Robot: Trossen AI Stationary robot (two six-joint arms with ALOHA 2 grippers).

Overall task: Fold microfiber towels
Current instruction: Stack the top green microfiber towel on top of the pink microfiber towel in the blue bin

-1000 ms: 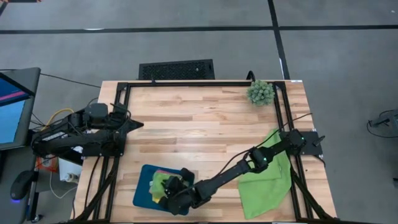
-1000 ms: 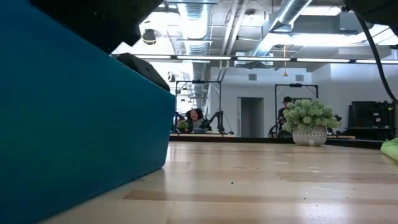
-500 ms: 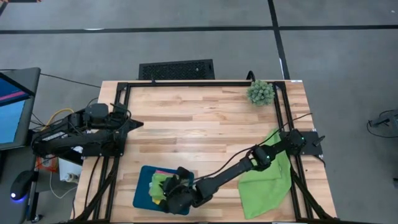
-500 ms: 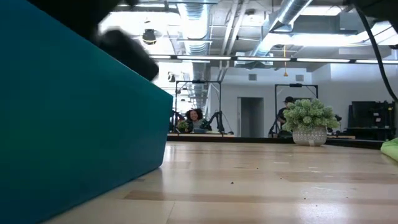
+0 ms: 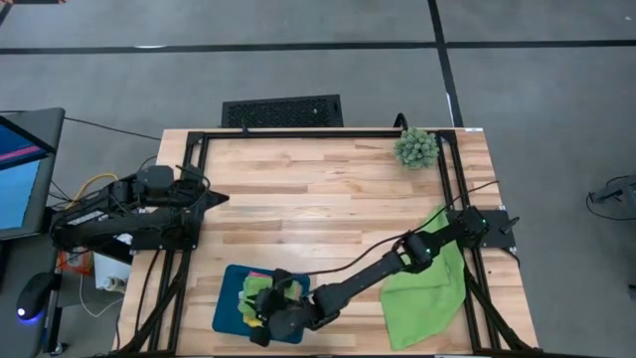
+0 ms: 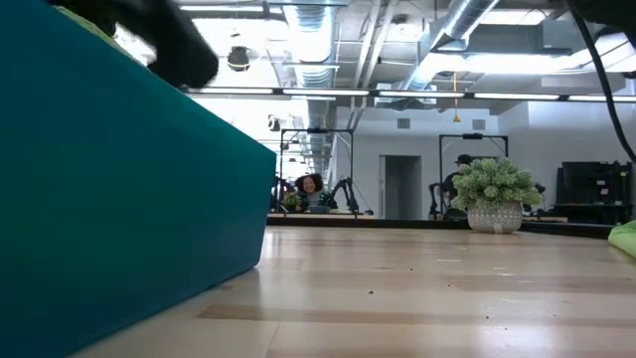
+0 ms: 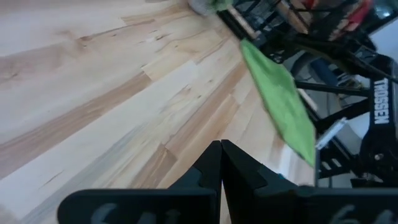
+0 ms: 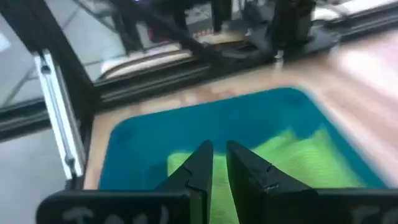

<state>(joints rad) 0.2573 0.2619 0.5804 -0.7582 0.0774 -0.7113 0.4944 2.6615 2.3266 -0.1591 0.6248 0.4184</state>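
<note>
From above, my right gripper reaches over the teal tray at the table's seven o'clock, above the green towels piled inside. One loose green towel sprawls unfolded at four o'clock, so I judge folding far from finished.

At table level, the tray's wall blocks the left side; the plant stands far off.

My left gripper, parked at nine o'clock, is pressed together.

My right wrist shows fingers slightly apart, pinching the tray's green towel.
</note>
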